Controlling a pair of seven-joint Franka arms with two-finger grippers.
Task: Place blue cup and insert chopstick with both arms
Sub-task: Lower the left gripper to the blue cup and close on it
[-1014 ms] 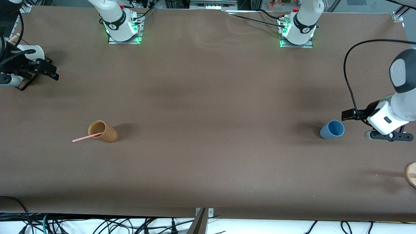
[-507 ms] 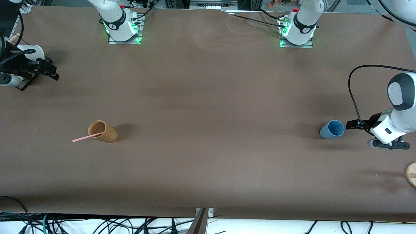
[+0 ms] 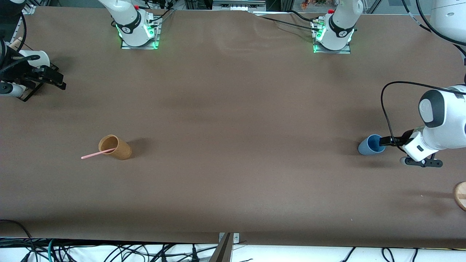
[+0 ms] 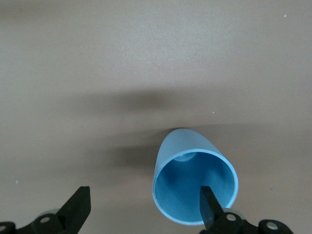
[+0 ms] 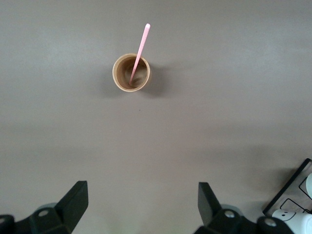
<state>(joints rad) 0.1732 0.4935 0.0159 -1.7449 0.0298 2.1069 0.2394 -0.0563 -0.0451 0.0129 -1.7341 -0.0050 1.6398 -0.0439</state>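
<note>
Left wrist view alone shows the left end effector (image 4: 144,207) spread wide, one finger above the tapered matte blue cup (image 4: 194,181); right end effector (image 5: 141,204) wide.

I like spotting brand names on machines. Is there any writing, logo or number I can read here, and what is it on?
No readable text in any view.
Round marks on the collars of the right arm's base and the left arm's base: too small to read.
The blue cup, brown cup and pink chopstick: no writing shows.
</note>
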